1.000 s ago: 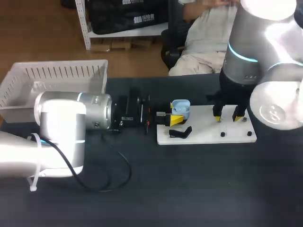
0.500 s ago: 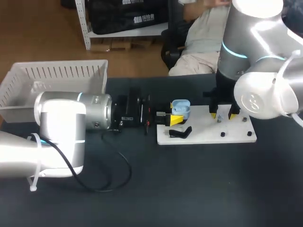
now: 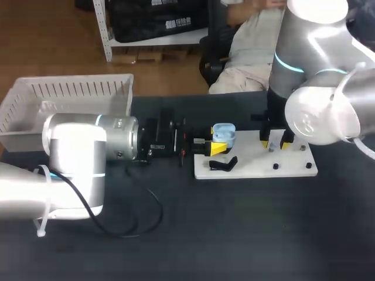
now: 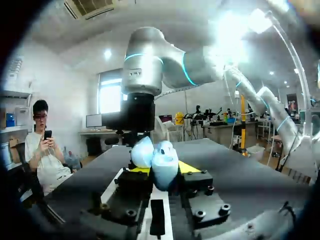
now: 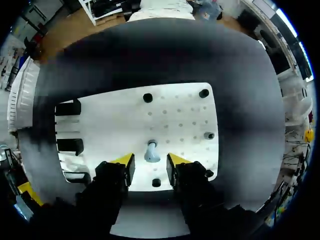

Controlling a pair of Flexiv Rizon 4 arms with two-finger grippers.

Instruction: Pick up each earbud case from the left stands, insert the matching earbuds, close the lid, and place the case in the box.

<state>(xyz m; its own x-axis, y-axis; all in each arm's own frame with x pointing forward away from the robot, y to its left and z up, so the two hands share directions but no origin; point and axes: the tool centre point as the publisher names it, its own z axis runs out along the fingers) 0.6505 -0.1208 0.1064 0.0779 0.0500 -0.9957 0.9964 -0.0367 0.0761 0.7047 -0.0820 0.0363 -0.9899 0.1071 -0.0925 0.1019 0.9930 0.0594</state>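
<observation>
Slides the right gripper (image 5: 149, 164) left over the white board (image 5: 175, 115) since a second ago. Straddles the earbud (image 5: 151, 151), jaws narrowly apart, untouching. Clamps the open earbud case (image 3: 224, 132) in the left gripper (image 3: 216, 145), at the board's left end.

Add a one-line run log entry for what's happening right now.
left gripper: shut on earbud case, lid open | right gripper: open, straddling earbud on white board | stage: earbud not yet grasped
</observation>
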